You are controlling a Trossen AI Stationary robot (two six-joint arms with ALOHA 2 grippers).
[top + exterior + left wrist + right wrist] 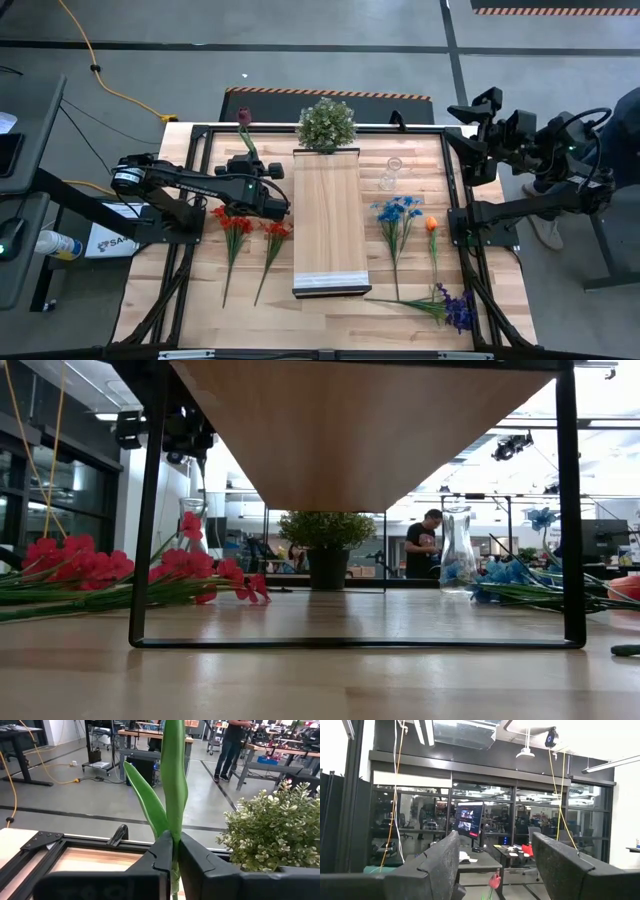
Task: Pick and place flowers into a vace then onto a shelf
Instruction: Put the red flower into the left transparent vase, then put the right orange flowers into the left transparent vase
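Note:
My left gripper (253, 162) hangs over the table's left half, left of the shelf (326, 215), shut on a flower with a dark red bloom (244, 117). Red flowers (232, 225) lie on the tabletop near it. Blue flowers (398, 212), an orange one (431, 224) and a purple one (455, 305) lie right of the shelf. A clear glass vase (391, 173) stands upright by the shelf's far right corner. My right gripper (470, 112) is raised at the table's far right, open, with nothing between its fingers (440, 865). My left gripper pinches the flower's green stem (174, 827) between its two fingers, just below a long leaf (147, 802). The fingers come roughly level, pointing toward the table's far edge, and lie across the stem. The flower has its lower end in another clear glass vase, and its stem rises from the fingers to the bloom.
A round bushy potted plant (326, 125) stands at the shelf's far end, close to the held flower. The shelf's black metal legs (147, 510) stand on the table. A person (425, 545) stands in the room beyond the table.

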